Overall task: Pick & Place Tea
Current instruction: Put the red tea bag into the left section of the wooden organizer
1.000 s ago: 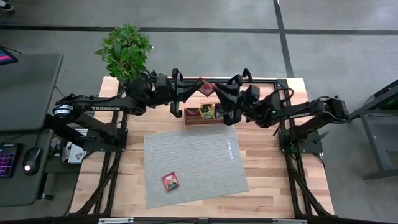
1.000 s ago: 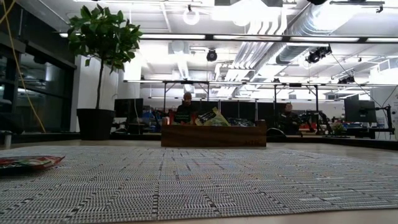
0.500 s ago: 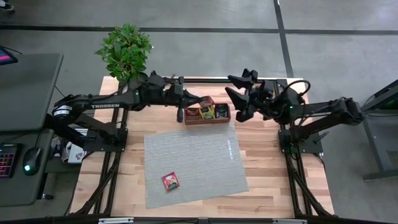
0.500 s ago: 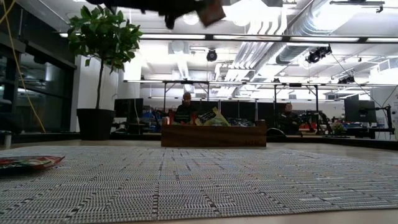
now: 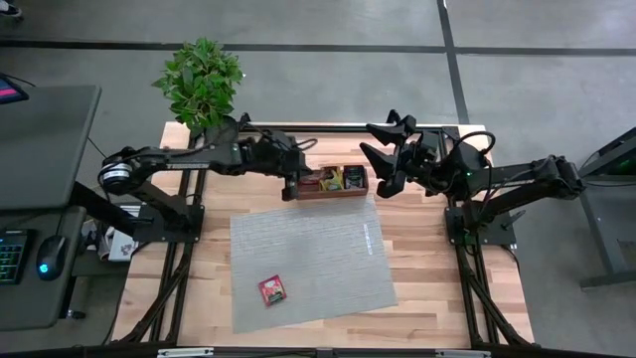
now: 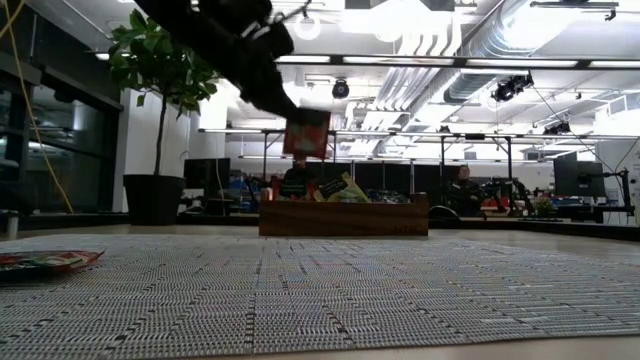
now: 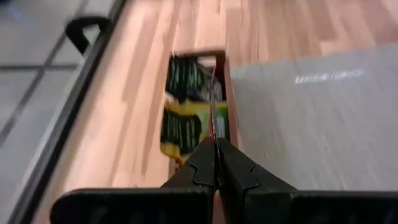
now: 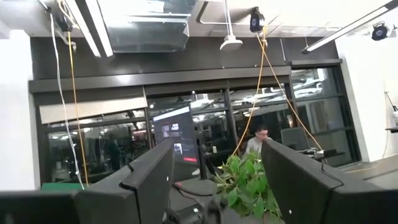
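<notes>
The right gripper [image 5: 383, 159] let go of a red tea bag [image 6: 306, 134] a sec ago. Back then both arms met high over the tray [image 5: 332, 194], w/ the bag between them. Now the right gripper's fingers are wide apart and hold nothing. It sits off to the right of the tray, pointed up at the room.

The left gripper [image 5: 291, 185] has the bag now. It has come down low, just by the left end of the tray. Its fingers are pressed tight together on the bag's top edge. In the wrist view you only see a thin red line [image 7: 214, 118] sticking out past the fingertips [image 7: 208, 163], bc the bag is side-on. In the low view the bag hangs flat below the gripper, just above the tray.

So the hand-off looks done. Next job, I think: lower it into the left end of the tray and let go.

One more red tea bag [image 5: 272, 289] lies on the mat, near-left part, well away from both arms. More bags, green and yellow [image 7: 183, 106], sit in the tray.
</notes>
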Robot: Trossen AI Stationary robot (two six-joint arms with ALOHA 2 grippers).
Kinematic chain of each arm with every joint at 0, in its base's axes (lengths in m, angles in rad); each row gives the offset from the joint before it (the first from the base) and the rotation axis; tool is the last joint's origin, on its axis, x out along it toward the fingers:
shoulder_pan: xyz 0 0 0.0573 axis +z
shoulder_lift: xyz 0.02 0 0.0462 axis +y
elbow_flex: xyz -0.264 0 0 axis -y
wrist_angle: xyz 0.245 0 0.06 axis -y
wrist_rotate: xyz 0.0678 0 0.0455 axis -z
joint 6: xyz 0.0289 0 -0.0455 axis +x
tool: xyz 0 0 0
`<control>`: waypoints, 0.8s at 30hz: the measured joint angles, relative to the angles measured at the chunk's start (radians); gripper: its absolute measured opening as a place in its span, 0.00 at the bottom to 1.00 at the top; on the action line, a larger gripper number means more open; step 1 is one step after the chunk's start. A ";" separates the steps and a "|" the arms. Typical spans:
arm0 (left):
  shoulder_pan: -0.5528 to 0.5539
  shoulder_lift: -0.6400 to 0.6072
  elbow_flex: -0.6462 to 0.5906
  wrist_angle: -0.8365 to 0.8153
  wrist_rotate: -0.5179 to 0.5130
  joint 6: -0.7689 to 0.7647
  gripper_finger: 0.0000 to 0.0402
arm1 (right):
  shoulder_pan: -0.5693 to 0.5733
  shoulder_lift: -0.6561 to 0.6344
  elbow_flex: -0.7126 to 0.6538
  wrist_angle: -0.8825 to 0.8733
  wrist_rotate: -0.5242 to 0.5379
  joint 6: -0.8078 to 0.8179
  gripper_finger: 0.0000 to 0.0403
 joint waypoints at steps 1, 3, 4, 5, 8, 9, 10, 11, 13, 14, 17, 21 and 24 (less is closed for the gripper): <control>0.000 0.017 0.000 -0.002 -0.007 -0.007 0.00 | 0.000 0.000 0.000 -0.003 0.000 0.000 0.59; -0.001 0.044 -0.001 -0.013 -0.027 -0.031 0.00 | 0.000 0.000 0.000 -0.004 0.000 0.004 0.59; 0.000 0.057 -0.001 -0.007 -0.044 -0.044 0.00 | 0.000 0.000 0.000 -0.004 0.000 0.004 0.59; 0.000 0.068 0.000 -0.007 -0.067 -0.055 0.00 | 0.000 0.000 0.000 -0.005 0.000 0.004 0.59; 0.001 0.080 -0.001 -0.033 -0.124 -0.079 0.00 | 0.000 0.000 0.000 -0.008 -0.001 0.014 0.59; 0.001 0.078 -0.001 -0.034 -0.135 -0.079 0.00 | 0.000 0.000 0.000 -0.011 -0.001 0.026 0.59; 0.001 0.077 0.000 -0.036 -0.137 -0.078 0.00 | 0.000 0.000 0.000 -0.015 -0.003 0.034 0.58; 0.001 0.077 0.000 -0.040 -0.137 -0.076 0.00 | 0.000 0.000 0.000 -0.019 -0.005 0.043 0.58; 0.001 0.078 -0.004 -0.040 -0.134 -0.076 0.00 | 0.000 0.000 0.000 -0.024 -0.012 0.049 0.58; 0.001 0.078 -0.006 -0.034 -0.135 -0.076 0.00 | 0.000 0.000 0.000 -0.027 -0.015 0.050 0.58; 0.001 0.078 -0.012 -0.029 -0.143 -0.082 0.00 | 0.000 0.000 0.000 -0.033 -0.016 0.054 0.59; 0.009 0.078 -0.017 -0.030 -0.134 -0.086 0.00 | 0.000 0.000 0.000 -0.033 -0.020 0.053 0.59; 0.009 0.078 -0.017 -0.029 -0.136 -0.089 0.00 | 0.000 0.000 0.000 -0.034 -0.020 0.053 0.59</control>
